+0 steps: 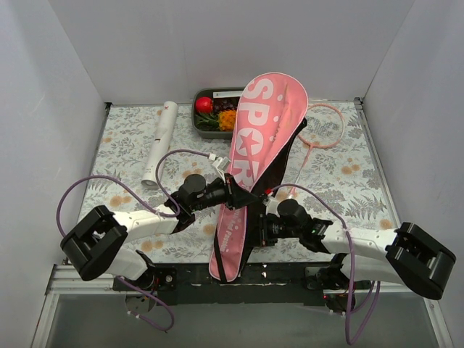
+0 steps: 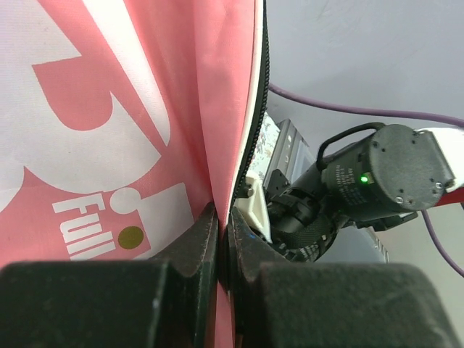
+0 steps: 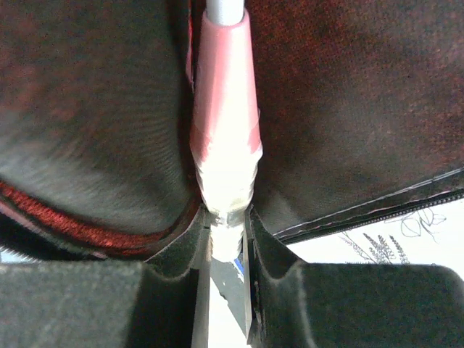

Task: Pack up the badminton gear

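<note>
Pink bag (image 1: 254, 145) held tilted above the bench (image 1: 123, 138), slanting from the near edge at centre toward the far side. Its wide end hides part of the grey tray (image 1: 210, 92) in the top view. Left jaws pressed together on the bag's black zip edge at mid-length, pink cloth pinched between them. Right jaws clamped on a racket handle (image 3: 226, 145), pink collar above pale wrap, inside the bag's dark lining. That racket's head at far right, just beside the bag. White tube (image 1: 160, 141) lying far left, well apart from the bag
</note>
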Robot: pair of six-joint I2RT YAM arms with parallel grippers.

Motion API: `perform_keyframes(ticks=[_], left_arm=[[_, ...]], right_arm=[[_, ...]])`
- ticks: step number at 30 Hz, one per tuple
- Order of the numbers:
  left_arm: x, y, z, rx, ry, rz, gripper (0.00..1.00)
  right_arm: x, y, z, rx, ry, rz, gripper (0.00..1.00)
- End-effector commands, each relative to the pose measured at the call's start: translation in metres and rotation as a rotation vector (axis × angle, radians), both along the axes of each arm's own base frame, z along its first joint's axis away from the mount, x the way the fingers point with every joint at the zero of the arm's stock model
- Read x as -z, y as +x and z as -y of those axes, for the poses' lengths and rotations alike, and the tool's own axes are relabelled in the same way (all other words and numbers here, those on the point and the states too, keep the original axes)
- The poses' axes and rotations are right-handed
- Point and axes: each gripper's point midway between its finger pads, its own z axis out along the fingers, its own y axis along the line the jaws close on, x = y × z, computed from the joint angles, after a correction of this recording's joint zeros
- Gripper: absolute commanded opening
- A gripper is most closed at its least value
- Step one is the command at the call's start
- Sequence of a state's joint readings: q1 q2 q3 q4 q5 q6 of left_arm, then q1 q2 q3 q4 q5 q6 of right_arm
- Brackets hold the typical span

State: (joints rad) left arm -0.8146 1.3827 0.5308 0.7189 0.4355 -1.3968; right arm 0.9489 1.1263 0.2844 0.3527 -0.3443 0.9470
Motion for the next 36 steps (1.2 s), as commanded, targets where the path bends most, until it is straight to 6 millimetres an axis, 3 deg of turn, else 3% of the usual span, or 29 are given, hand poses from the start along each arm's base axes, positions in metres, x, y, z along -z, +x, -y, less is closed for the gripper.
perform_keyframes(ticks=[1,3,5,7,8,9,13,15,16,20,26,30,36], left_arm=[[0.014,-0.072,-0.004,0.258,0.029,-0.124,0.0],[0.01,-0.073,-0.007,0.254,0.031,-0.115,0.0],[0.005,-0.074,-0.009,0.253,0.026,-0.106,0.0],[0.0,-0.076,-0.01,0.258,0.027,-0.104,0.0],[-0.002,-0.077,-0.01,0.26,0.024,-0.099,0.0],[-0.006,-0.078,-0.011,0.261,0.014,-0.102,0.0],[-0.004,-0.082,-0.016,0.26,0.012,-0.109,0.0],[-0.003,-0.084,-0.017,0.265,0.008,-0.114,0.0],[-0.002,-0.084,-0.016,0.267,0.01,-0.118,0.0],[-0.002,-0.085,-0.017,0.267,-0.002,-0.125,0.0],[0.003,-0.083,-0.014,0.266,0.013,-0.143,0.0],[0.006,-0.078,-0.009,0.259,0.016,-0.166,0.0],[-0.006,-0.075,0.0,0.285,-0.025,-0.183,0.0]], right_arm=[[-0.075,0.074,-0.033,0.145,0.192,0.316,0.01],[-0.07,0.077,-0.032,0.163,0.181,0.308,0.01],[-0.088,0.069,-0.05,0.05,0.28,0.334,0.01],[-0.077,0.081,-0.047,0.106,0.217,0.322,0.01],[-0.099,0.087,-0.048,0.14,0.306,0.396,0.01],[-0.1,0.082,-0.047,0.118,0.336,0.406,0.01],[-0.111,0.093,-0.047,0.138,0.356,0.452,0.01],[-0.124,0.079,-0.055,0.044,0.443,0.459,0.01],[-0.117,0.078,-0.054,0.037,0.455,0.425,0.01],[-0.121,0.074,-0.05,0.037,0.507,0.41,0.01],[-0.069,0.091,-0.042,0.133,0.249,0.278,0.01],[-0.074,0.091,-0.037,0.17,0.277,0.281,0.01],[-0.054,0.081,-0.048,0.118,0.244,0.209,0.01]])
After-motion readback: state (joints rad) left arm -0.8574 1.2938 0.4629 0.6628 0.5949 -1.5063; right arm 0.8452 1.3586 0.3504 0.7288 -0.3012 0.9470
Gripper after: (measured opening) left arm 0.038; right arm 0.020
